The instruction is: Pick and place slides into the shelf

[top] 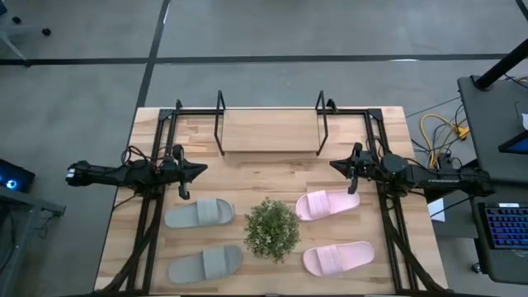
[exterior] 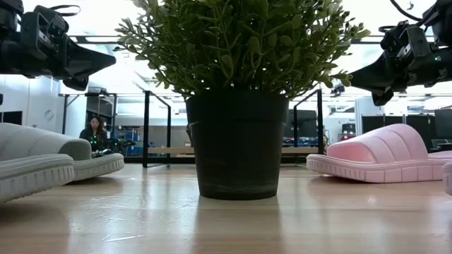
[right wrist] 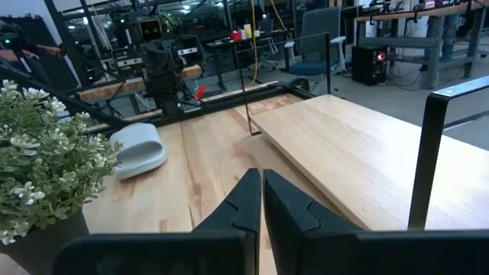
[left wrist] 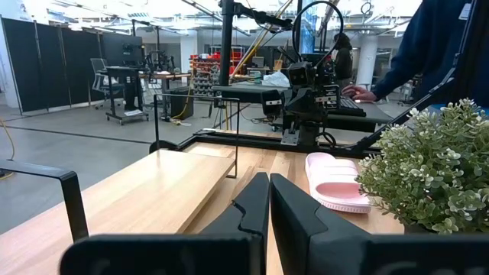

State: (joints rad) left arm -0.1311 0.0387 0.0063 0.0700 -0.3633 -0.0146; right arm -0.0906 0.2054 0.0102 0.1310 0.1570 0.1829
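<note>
All 4 slides lie on the table around the plant (top: pixel 272 229): 2 grey slides (top: pixel 199 213) on its left, 2 pink slides (top: pixel 327 203) on its right. The shelf (top: pixel 270 130) stands beyond the plant, its board bare. My left gripper (top: pixel 198 171) hovers clenched, holding nothing, left of the plant. My right gripper (top: pixel 337 167) hovers clenched, holding nothing, right of it.

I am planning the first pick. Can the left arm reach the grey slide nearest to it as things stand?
Probably yes. The left gripper, fingers shut, hangs just behind that grey slide with nothing between them; the plant stands off to the side.
</note>
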